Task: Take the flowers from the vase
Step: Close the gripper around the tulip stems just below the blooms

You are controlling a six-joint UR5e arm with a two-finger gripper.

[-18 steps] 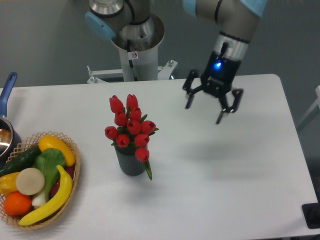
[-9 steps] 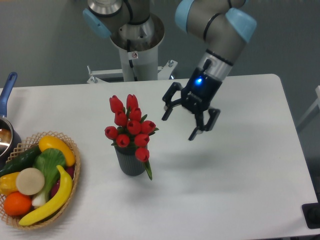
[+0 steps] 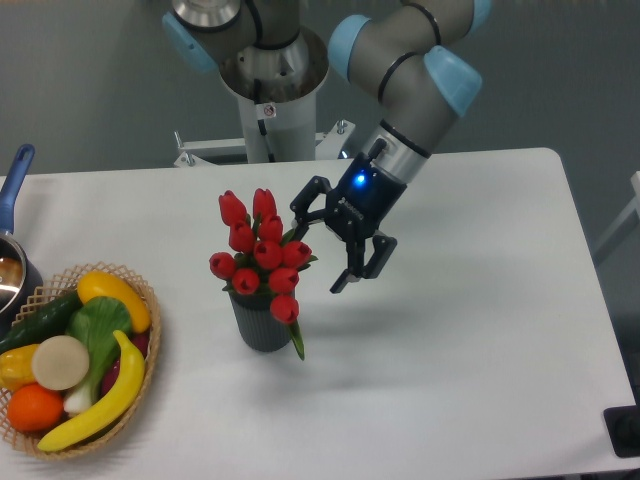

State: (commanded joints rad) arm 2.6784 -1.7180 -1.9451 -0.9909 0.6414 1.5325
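Hanging above the white counter [image 3: 450,330], just right of the flowers [image 3: 260,255]: the pincer [image 3: 318,256], spread wide, gripping nothing. Showing two dark fingers, one reaching toward the upper right buds of the bunch, the other fingertip [image 3: 338,288] pointing down and left over bare counter. Looking very close to the nearest bud and leaf at the upper finger; actual contact impossible to judge from this angle. Glowing blue at the wrist behind the fingers. Slanting down from the upper right: the grey arm [image 3: 400,60] with its light blue joint caps.

Standing upright in the vase [image 3: 262,325]: the red tulip buds, clustered, with green leaves poking out and one bud drooping over the rim on the right side. Sitting near the middle of the counter, left of centre: the dark grey ribbed vase itself.

Resting at the left front corner: a wicker basket [image 3: 140,395] filled with fruit and vegetables, including a yellow banana [image 3: 105,400], an orange [image 3: 33,407] and a green cucumber [image 3: 40,322]. Peeking in at the left edge behind the basket: a metal pot [image 3: 10,280] with a blue handle. Rising behind the counter: the arm's grey pedestal [image 3: 270,110].
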